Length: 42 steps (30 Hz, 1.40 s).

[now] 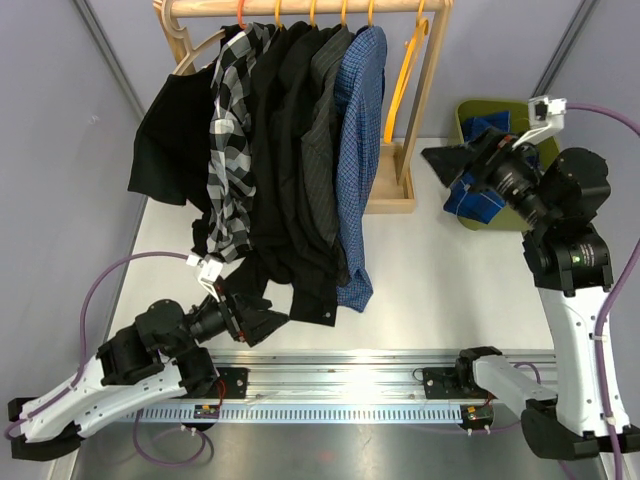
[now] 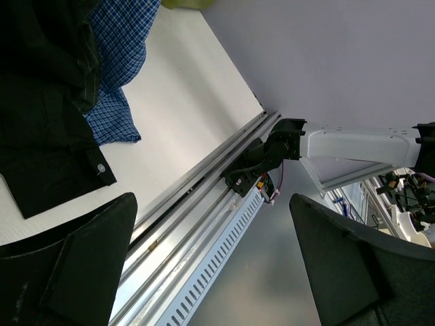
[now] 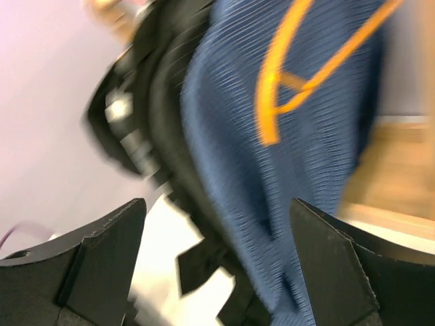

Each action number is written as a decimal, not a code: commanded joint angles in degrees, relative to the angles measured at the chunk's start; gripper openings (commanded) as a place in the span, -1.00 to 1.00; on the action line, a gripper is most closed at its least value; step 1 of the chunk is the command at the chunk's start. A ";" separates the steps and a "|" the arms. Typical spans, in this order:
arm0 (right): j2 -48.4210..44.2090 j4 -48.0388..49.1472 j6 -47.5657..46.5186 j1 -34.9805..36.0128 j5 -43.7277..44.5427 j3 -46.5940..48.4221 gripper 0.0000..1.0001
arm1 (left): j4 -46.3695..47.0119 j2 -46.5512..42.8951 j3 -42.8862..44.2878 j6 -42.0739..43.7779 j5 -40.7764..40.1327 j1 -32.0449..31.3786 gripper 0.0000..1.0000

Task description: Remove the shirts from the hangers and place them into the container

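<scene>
Several shirts hang in a row: plain black on a pale hanger, then on orange ones black-and-white plaid (image 1: 232, 130), more black (image 1: 285, 150), charcoal (image 1: 322, 120) and blue check (image 1: 358, 150). One bare orange hanger (image 1: 405, 75) hangs at the right end. The olive-green container (image 1: 470, 110) at the right holds a dark blue shirt (image 1: 470, 200). My right gripper (image 1: 445, 162) is open and empty above the container's near-left side, facing the rack; its blurred view shows the blue shirt (image 3: 299, 204) and a hanger (image 3: 292, 75). My left gripper (image 1: 258, 322) is open and empty, low under the shirt hems (image 2: 112, 68).
The pale wooden rack (image 1: 395, 195) stands on the white table at the back, its pole (image 1: 200, 8) across the top. A metal rail (image 1: 340, 375) with both arm bases runs along the near edge. Purple cables loop beside each arm.
</scene>
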 commanded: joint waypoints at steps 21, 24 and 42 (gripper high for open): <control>45.88 -31.98 -11.16 36.38 51.86 61.29 0.56 | -1.55 -3.57 2.56 2.19 -1.27 -0.32 0.98; 46.67 -29.07 -11.42 36.47 54.32 59.54 0.52 | -2.34 -4.54 2.12 1.84 -1.53 -0.23 0.98; 53.35 -26.52 -17.92 34.89 58.99 59.88 -0.68 | -4.80 -10.16 1.24 -0.53 -2.06 -0.23 0.98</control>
